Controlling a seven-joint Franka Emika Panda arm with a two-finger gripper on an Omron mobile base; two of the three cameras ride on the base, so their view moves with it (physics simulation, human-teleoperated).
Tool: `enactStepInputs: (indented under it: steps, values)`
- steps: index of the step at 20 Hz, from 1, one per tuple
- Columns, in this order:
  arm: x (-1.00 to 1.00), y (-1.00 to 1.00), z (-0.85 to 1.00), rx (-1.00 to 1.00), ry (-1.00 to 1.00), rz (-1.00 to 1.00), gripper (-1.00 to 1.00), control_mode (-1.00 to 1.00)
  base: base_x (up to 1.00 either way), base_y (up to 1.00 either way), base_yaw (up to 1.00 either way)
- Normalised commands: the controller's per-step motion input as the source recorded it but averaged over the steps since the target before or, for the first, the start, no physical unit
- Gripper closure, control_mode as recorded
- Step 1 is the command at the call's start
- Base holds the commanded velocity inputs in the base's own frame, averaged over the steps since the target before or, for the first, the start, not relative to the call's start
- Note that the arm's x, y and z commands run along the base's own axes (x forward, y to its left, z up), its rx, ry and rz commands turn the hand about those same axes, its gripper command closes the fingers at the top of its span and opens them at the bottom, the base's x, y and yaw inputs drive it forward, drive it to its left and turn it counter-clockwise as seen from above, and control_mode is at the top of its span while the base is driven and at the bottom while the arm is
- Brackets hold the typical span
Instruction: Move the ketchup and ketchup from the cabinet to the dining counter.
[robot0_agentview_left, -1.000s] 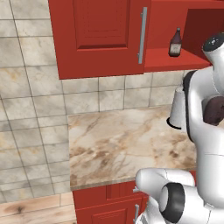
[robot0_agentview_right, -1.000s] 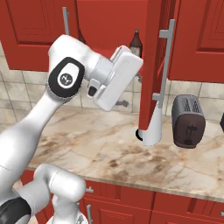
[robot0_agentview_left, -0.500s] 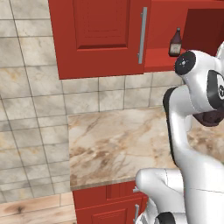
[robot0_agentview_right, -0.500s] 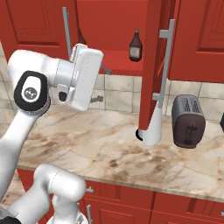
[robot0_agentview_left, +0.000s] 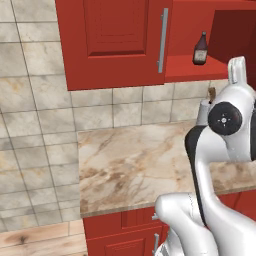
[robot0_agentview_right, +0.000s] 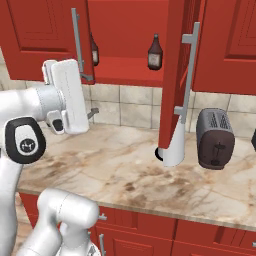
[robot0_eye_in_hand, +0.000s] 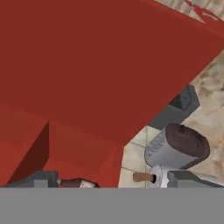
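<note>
Red cabinet (robot0_agentview_right: 125, 40) hangs on the tiled wall with its right-hand door swung open, inner shelf exposed. One ketchup bottle (robot0_agentview_right: 155, 53) stands upright on that shelf, toward the right side of the opening, just left of the open door's edge. A second ketchup bottle (robot0_agentview_right: 94, 50) stands further left on the same shelf, partly hidden behind the long silver handle (robot0_agentview_right: 77, 42) of the left door. From the left base view one bottle (robot0_agentview_left: 200, 49) shows upright at the shelf's front edge, right of a closed door.

Below the cabinet runs a marbled worktop (robot0_agentview_right: 135, 175) backed by beige tiles. On it, under the open right-hand door, stands a white paper-towel roll (robot0_agentview_right: 174, 147); right of that, a dark toaster (robot0_agentview_right: 214, 138).

Gripper (robot0_agentview_right: 92, 95) is raised below and just left of the cabinet opening, near the left door's handle, clear of both bottles. Fingers (robot0_eye_in_hand: 41, 178) stand wide apart with nothing between them. Hand view looks at the open door's red inner face, with the toaster (robot0_eye_in_hand: 177, 146) off to one side.
</note>
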Motion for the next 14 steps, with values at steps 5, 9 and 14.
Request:
enactStepInputs:
  steps: [5, 9, 14]
  values:
    - [-0.1, 0.58, 0.2, -0.3, 0.25, 0.41, -1.0, -1.0, 0.0, 0.0, 0.0]
    - [0.0, 0.54, 0.16, -0.25, 0.32, 0.27, -1.0, -1.0, 0.0, 0.0, 0.0]
    - [0.13, 0.49, 0.34, -0.29, 0.35, 0.16, -1.0, -1.0, 0.0, 0.0, 0.0]
